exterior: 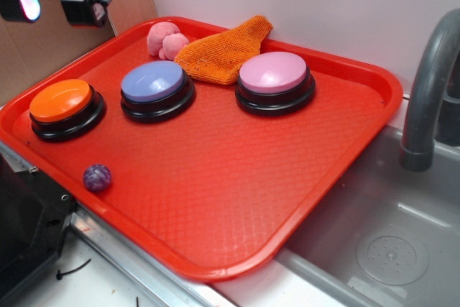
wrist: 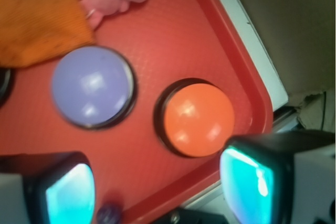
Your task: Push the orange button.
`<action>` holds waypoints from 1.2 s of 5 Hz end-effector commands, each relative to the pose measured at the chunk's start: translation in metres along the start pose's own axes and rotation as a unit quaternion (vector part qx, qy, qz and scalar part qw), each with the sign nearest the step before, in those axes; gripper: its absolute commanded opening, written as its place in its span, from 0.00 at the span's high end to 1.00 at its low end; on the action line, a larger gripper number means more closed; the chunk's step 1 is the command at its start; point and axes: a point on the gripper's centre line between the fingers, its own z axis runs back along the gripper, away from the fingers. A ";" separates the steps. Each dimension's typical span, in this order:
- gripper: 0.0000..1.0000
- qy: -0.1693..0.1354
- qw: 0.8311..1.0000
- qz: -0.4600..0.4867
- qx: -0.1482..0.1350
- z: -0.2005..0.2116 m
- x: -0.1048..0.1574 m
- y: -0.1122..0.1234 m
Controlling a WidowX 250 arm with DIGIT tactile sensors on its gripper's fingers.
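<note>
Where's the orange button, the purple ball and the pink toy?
orange button (exterior: 60, 100): exterior view, middle of its dome.
purple ball (exterior: 97, 177): exterior view, its middle.
pink toy (exterior: 165, 39): exterior view, its middle.

Your gripper (exterior: 61, 1) hangs high in the exterior view's upper left corner, touching nothing. Its two fingers (wrist: 68, 192) stand well apart in the wrist view, pointing downward, with nothing held between them.
</note>
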 end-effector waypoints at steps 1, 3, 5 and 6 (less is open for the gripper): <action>0.00 -0.017 1.000 0.003 -0.015 -0.035 0.017 0.050; 0.00 -0.003 0.998 -0.055 -0.032 -0.064 0.016 0.032; 0.00 0.010 0.996 -0.087 0.004 -0.087 0.012 0.032; 0.00 0.003 0.996 -0.090 -0.001 -0.080 0.013 0.031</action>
